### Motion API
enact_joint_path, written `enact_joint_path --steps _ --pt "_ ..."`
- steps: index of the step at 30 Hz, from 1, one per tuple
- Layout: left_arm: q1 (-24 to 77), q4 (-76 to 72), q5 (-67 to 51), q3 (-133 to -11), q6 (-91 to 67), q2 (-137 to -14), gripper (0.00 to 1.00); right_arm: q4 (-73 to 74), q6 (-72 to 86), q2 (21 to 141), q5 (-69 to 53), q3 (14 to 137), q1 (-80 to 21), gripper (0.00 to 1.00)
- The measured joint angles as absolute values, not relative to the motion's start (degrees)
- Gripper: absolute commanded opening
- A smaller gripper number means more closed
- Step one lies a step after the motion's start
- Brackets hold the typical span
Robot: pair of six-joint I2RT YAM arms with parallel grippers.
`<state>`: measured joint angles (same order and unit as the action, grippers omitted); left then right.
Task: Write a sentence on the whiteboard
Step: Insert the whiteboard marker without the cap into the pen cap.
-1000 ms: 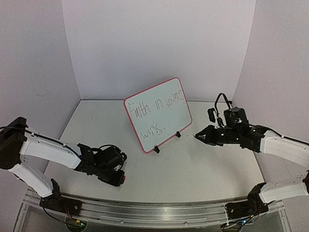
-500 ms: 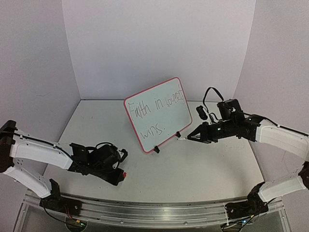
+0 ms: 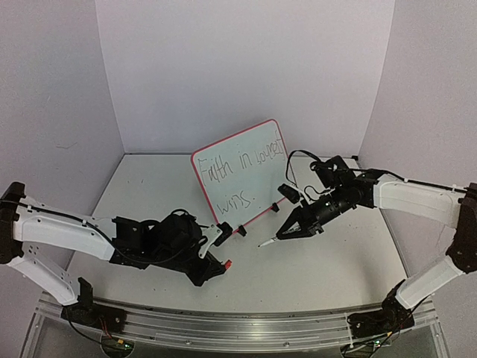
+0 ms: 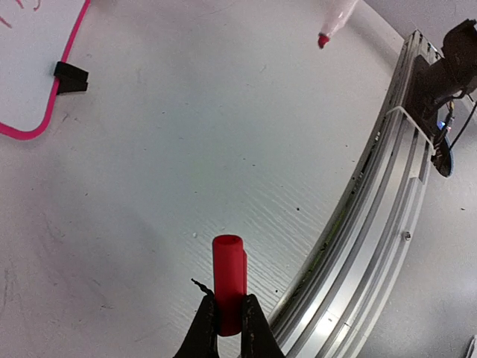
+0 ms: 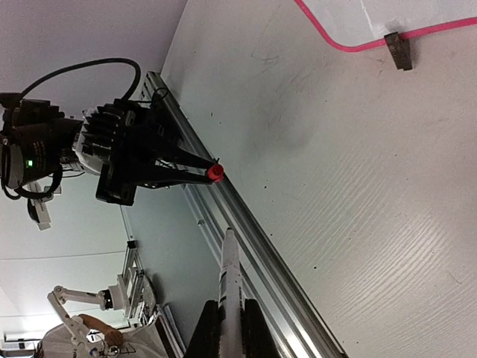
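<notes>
1. We see the pale table (image 3: 320,261) filling the floor of the white booth, with a metal rail (image 3: 246,321) along its near edge.
2. The whiteboard (image 3: 270,186) stands on the table towards the back, leaning backward. It sits between the two arms and behind both claws, and its pink-red rim also shows in the corner of the left wrist view (image 4: 45,128).
3. The sentence (image 3: 242,159) is on the board in thin dark handwriting, in two lines. We read "Faith in" and "wins." clearly, but the end of the upper line is too cramped for us to make out.
4. The left gripper (image 3: 222,265) hangs low over the table in front of the board's left corner. Its jaws are pinched narrow on a small red cap (image 4: 228,277), whose open end sticks out past the fingertips.
5. The right gripper (image 3: 289,231) hangs in front of the board's lower edge, tilted down to the left. Its jaws are closed tight on a white marker (image 3: 268,241).
6. The marker's tip points at the cap. The two are near each other, with a gap between them.
7. Two black clip feet (image 3: 241,230) hold the board's lower rim.
</notes>
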<state>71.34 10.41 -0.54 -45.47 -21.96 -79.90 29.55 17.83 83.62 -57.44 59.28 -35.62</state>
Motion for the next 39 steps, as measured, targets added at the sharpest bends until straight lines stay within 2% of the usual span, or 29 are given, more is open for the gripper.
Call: enact_joint_path --steps 11,39 --pt "75.8 6.5 -2.8 -46.2 -19.5 -81.2 0.00 30.6 17.0 87.1 -65.3 59.9 -39.2 0.00" --pt "77.3 3.9 -1.3 -46.1 -20.0 -81.2 0.00 30.7 15.7 93.3 -66.3 61.8 -42.0 0.00"
